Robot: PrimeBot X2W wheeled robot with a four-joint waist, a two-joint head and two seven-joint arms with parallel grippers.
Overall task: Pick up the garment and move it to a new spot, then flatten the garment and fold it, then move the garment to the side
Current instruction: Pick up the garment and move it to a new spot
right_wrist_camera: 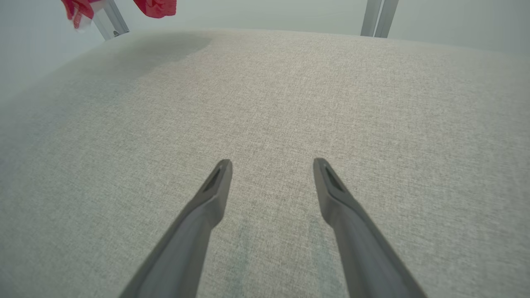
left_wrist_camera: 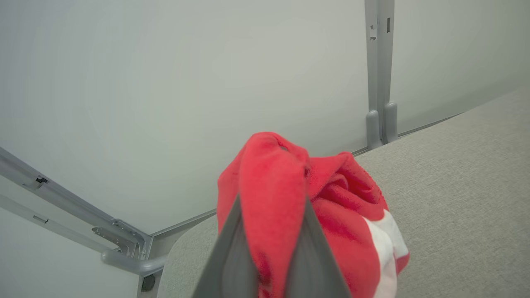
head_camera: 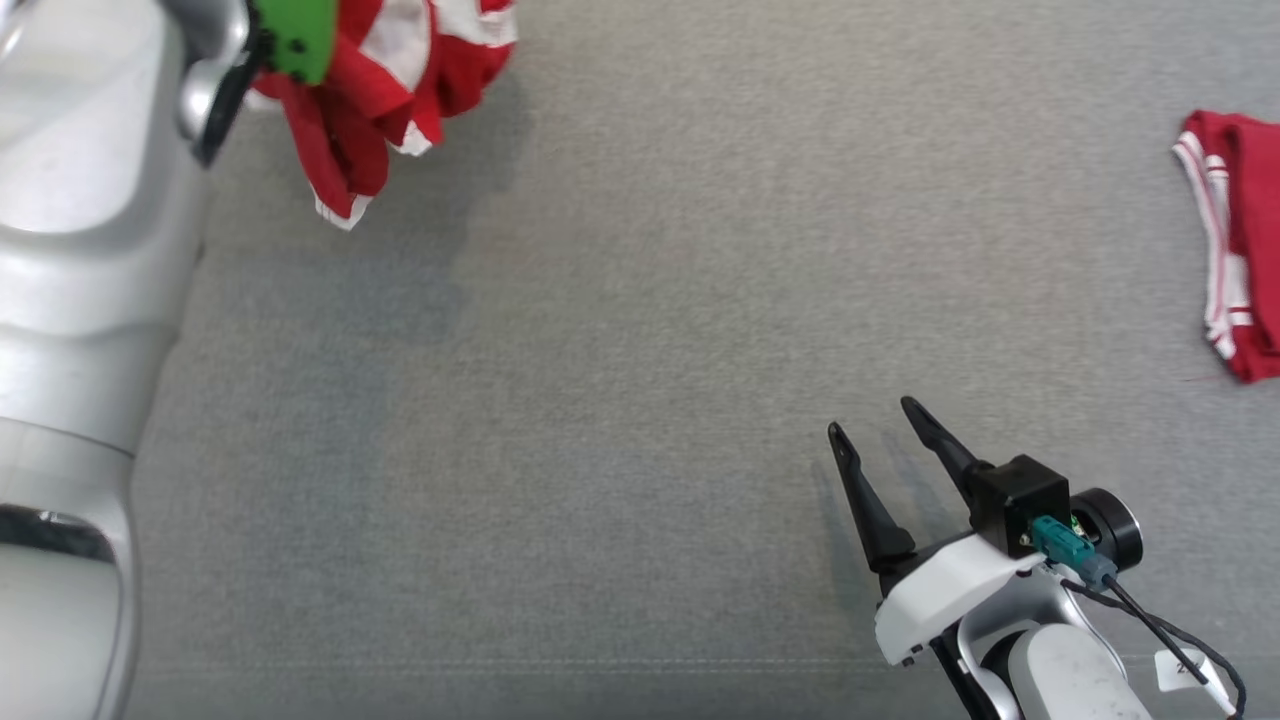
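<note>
Lifting the garment [head_camera: 370, 110], pinched in the left gripper [left_wrist_camera: 272, 198], clear of the table [head_camera: 640, 300] should prevent dragging; right gripper [head_camera: 872, 415] hangs spread.

Left hand [left_wrist_camera: 272, 203] raised, pinched shut on the garment [left_wrist_camera: 348, 194]; right hand [head_camera: 872, 417] low, fingers spread apart.

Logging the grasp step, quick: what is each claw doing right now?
Left claw: shut on the red-and-white garment.
Right claw: open, holding nothing, over the grey table.

Silver forearm [head_camera: 70, 300], white wrist shell [head_camera: 950, 590], teal connector [head_camera: 1060, 540], dark-fingered right tool [head_camera: 870, 415]
</note>
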